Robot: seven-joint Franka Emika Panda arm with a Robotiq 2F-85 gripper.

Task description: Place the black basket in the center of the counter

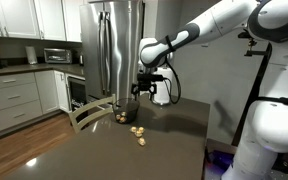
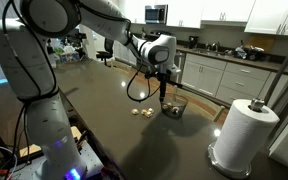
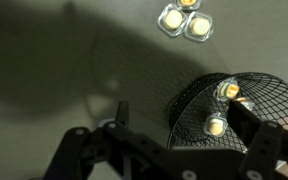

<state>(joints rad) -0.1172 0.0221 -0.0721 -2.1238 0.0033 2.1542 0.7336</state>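
Note:
The black basket of thin wire mesh sits on the dark counter near its far edge, and shows in both exterior views. It holds three small tan lumps. My gripper is open and low over the basket's rim. One finger is outside the basket on the counter side and the other is over the inside. The fingers are apart and do not pinch the mesh. In both exterior views the gripper hangs just above the basket.
Loose tan lumps lie on the counter beside the basket. A paper towel roll stands on the counter. A chair back and a steel refrigerator stand beyond the counter's edge.

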